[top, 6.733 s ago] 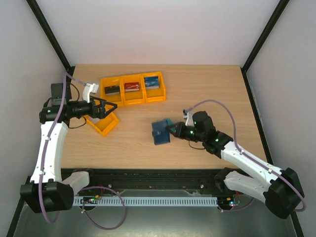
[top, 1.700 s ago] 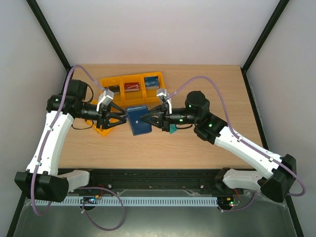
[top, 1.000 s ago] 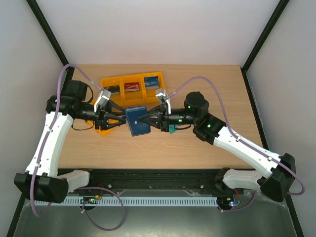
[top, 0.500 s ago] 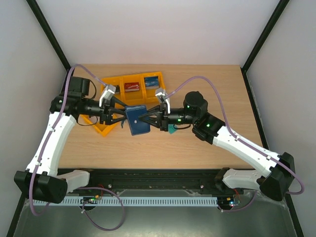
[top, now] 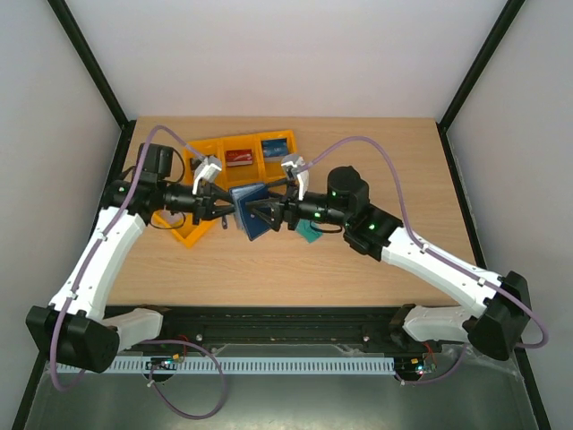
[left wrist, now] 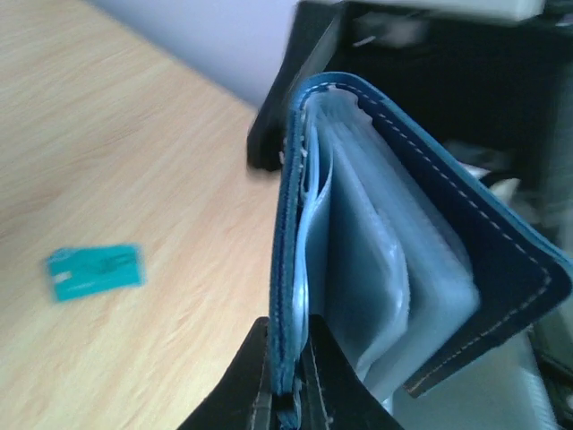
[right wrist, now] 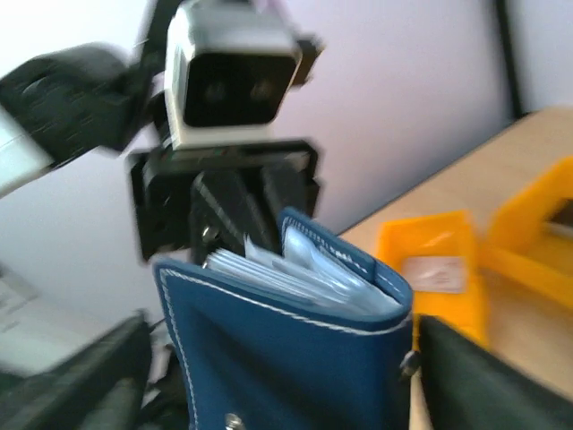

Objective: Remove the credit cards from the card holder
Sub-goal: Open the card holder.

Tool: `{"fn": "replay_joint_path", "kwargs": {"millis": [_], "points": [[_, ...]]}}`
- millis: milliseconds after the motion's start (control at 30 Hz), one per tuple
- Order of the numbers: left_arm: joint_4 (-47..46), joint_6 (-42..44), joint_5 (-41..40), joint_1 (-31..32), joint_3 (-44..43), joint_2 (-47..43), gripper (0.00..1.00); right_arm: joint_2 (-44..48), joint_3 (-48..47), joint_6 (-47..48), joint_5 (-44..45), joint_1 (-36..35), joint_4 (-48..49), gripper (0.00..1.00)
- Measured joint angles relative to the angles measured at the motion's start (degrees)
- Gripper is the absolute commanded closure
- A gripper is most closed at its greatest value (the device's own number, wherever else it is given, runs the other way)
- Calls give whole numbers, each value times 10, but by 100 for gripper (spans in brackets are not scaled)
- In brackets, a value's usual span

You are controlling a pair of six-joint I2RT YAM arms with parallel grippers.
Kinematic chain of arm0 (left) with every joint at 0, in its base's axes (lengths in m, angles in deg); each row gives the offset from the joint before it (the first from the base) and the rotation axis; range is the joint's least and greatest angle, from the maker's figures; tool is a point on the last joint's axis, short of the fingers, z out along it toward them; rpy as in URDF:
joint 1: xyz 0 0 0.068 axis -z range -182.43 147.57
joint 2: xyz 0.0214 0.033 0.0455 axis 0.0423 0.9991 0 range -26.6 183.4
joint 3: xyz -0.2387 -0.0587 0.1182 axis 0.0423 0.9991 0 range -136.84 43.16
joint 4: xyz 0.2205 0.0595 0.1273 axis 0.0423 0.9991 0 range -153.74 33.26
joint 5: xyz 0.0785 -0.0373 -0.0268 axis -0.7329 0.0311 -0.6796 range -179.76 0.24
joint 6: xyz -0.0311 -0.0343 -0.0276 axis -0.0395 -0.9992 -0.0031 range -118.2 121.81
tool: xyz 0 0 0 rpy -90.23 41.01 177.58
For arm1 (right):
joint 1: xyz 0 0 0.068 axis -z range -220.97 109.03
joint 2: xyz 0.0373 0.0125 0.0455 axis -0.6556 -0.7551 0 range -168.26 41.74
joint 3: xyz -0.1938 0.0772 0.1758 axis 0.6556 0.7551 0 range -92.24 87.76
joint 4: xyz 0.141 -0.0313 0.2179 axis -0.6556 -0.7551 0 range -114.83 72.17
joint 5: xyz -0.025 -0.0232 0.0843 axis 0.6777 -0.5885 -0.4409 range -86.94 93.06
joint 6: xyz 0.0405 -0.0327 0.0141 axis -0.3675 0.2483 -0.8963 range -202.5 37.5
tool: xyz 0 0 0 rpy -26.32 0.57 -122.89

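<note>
Card holder (top: 250,211): raised above surface (top: 358,161), between both arms. Left pincer (top: 226,208) clamped on one cover edge. Right pincer (top: 269,213) spread wide, straddling free cover, nearer to sleeves (left wrist: 376,269). Sleeve contents unclear.

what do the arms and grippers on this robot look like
The left arm and right arm have white shells and black joints. A lilac cable loops along each. Small green lights glow on the right arm. The left gripper and right gripper have black fingers under a white camera block.
</note>
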Motion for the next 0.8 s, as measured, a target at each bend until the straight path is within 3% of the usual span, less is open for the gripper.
{"fn": "replay_joint_path", "kwargs": {"millis": [33, 100, 200, 267, 333, 467, 633, 800], "points": [[-24, -32, -34, 2, 10, -2, 98, 3, 0, 3, 34, -2, -9, 1], [-58, -77, -119, 5, 23, -2, 98, 10, -1, 11, 125, -3, -34, 1], [-97, -120, -340, 27, 30, 7, 98, 5, -10, 20, 239, -2, -84, 1], [-114, -132, -447, 38, 30, 14, 98, -10, -14, 22, 268, -2, -102, 1], [-120, -141, -501, 42, 30, 17, 98, -30, -14, 22, 266, -4, -108, 1], [-127, -149, -532, 42, 29, 16, 98, -48, 10, 18, 236, -9, -92, 0], [-129, -155, -529, 42, 29, 16, 98, -61, 15, -4, 225, -10, -48, 8], [-129, -159, -506, 42, 29, 16, 98, -112, -7, -24, 279, -44, -22, 14]]}}
